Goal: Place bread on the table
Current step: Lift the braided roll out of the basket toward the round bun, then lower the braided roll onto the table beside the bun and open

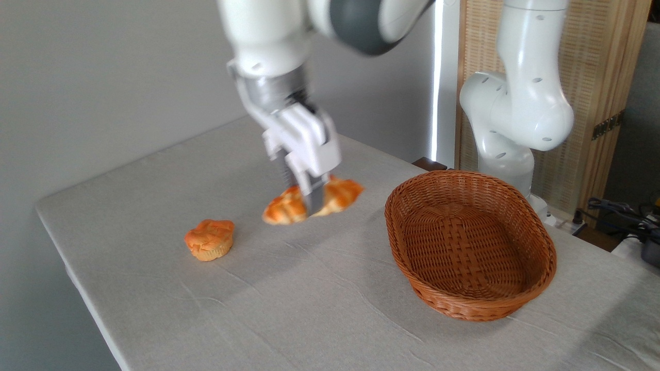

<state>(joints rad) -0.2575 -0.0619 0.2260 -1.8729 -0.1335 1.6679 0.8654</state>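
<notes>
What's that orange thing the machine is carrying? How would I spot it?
Start at the brown wicker basket on the grey cloth table and look left. The bread, pinched in the white tool, hangs between the basket and a small round muffin. Unlike the muffin, it is long, braided and glossy.

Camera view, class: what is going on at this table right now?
A white robot arm's gripper is clamped on a braided bread and holds it in the air above the cloth-covered table, between a small muffin on the left and a wicker basket on the right. The basket has nothing in it. The bread is blurred, so it seems to be in motion, and it has not yet been set down on the table.
</notes>
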